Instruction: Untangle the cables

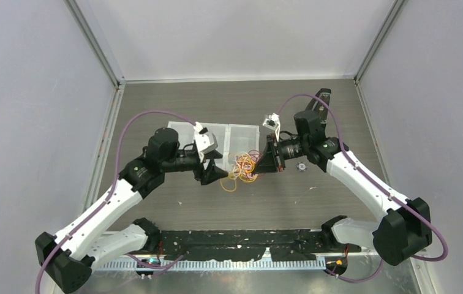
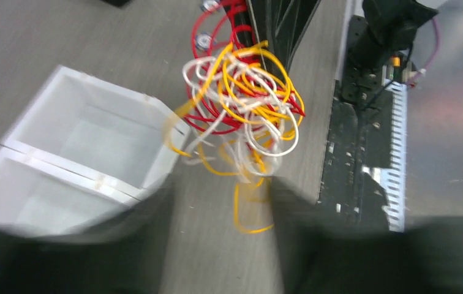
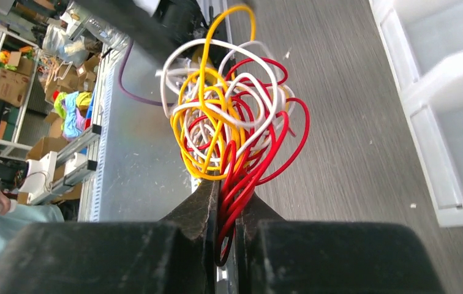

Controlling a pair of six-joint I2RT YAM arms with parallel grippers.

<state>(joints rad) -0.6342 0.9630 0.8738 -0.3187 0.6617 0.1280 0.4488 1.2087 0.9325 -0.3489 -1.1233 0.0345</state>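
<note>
**Cable bundle between both grippers**

The left gripper (image 1: 218, 174) reaches in from the left. Its tip meets the left edge of the cables (image 1: 244, 166). In the left wrist view its fingers (image 2: 94, 263) are dark, blurred shapes on either side of the frame. Yellow and white strands hang into the gap between them. The jaws are not closed on any strand.

The cables form one tangled ball of red, white and yellow-orange loops. The ball sits at mid-table, between the two gripper tips. It lies just in front of the near wall of the white tray (image 1: 183, 127). One yellow loop droops from the lower left of the ball.

The right gripper (image 3: 226, 196) comes in from the right, opposite the left one. Its jaws are clamped on several red strands, which run down between the fingers. The rest of the ball fans out beyond the fingertips. The table (image 1: 186, 101) has a grey wood-grain surface.
</note>
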